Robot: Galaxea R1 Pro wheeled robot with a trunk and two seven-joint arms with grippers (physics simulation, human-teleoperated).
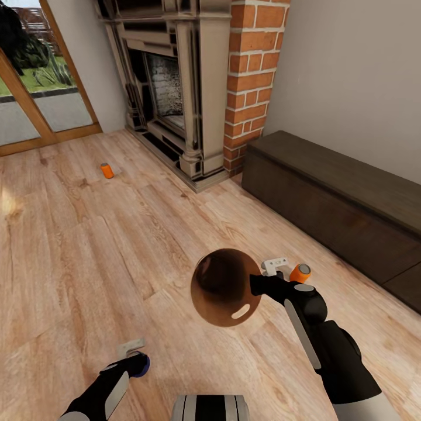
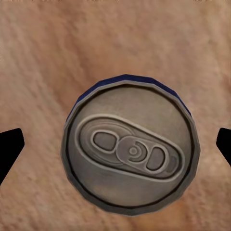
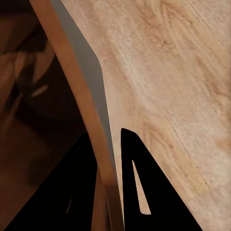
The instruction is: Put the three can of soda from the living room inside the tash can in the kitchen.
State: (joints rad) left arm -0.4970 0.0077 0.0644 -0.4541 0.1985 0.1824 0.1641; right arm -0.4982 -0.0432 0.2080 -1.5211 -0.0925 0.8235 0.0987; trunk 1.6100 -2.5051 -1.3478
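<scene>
A: Living room, wood floor. Right gripper clamped on the rim of the trash can, one finger inside the wall and one outside in the right wrist view, bin hanging tilted with its brown inside facing up. Orange can sitting just beside that wrist. Resting on the arm or on the floor? Can't tell.

B: And the left side?

A: Left gripper down low over the blue soda can. Grey pull-tab top dead centre between the fingertips in the left wrist view, both tips spread wide and apart from the can's sides. Holding nothing yet.

B: Third one?

A: Another orange soda can upright on the floor, well off toward the fireplace and the glass door.

B: Risks?

A: Closing off-centre, probably. Round smooth can, easy to squirt sideways and roll across the boards. Also that thin rim pinch: swinging the bin too quick could twist it loose. Dark bench close on the right, easy to clip while turning.
</scene>
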